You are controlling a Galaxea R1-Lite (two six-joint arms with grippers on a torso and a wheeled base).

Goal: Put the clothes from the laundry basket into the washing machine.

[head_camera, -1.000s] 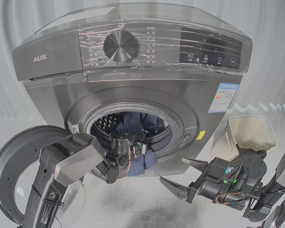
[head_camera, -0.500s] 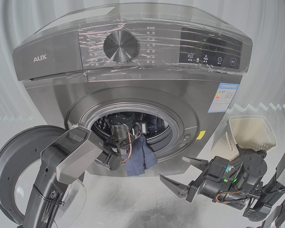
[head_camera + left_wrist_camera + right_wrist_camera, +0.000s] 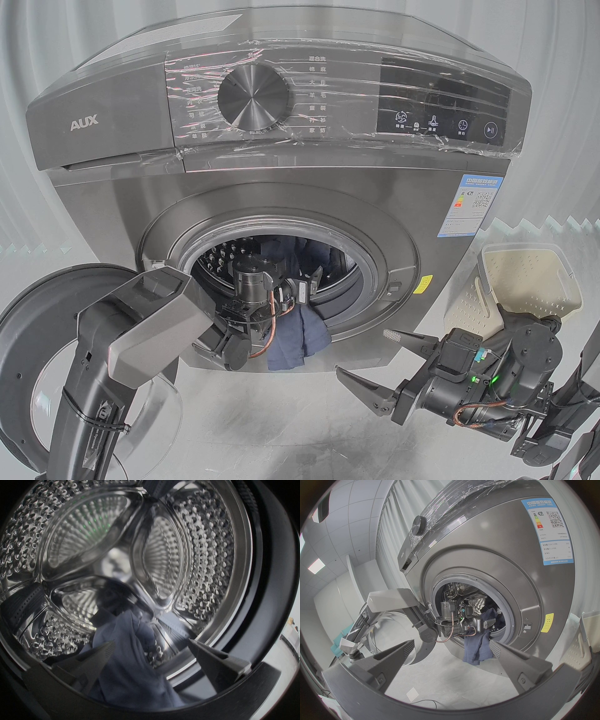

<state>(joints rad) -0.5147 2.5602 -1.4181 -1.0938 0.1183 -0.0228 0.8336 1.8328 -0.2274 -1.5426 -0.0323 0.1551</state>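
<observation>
The washing machine point(image 3: 281, 181) stands with its round door point(image 3: 31, 325) swung open to the left. A navy garment point(image 3: 299, 334) hangs over the lower rim of the drum mouth, part of it inside the drum point(image 3: 131, 664). My left gripper point(image 3: 309, 281) is at the drum mouth, just above that garment, open, with the cloth lying loose between and below its fingers point(image 3: 93, 658). My right gripper point(image 3: 375, 369) hovers open and holds nothing, low in front of the machine, right of the opening. The cream laundry basket point(image 3: 550, 262) stands tilted at the right, its visible inside bare.
The perforated steel drum point(image 3: 200, 558) is roomy behind the garment. Pale bare floor point(image 3: 281, 419) lies in front of the machine. Grey curtains hang behind it. In the right wrist view the left arm point(image 3: 393, 600) crosses in front of the open door.
The left arm rose a little and pushed slightly deeper at the drum mouth, then eased back slightly. The navy garment still hangs over the rim. The right arm has not moved.
</observation>
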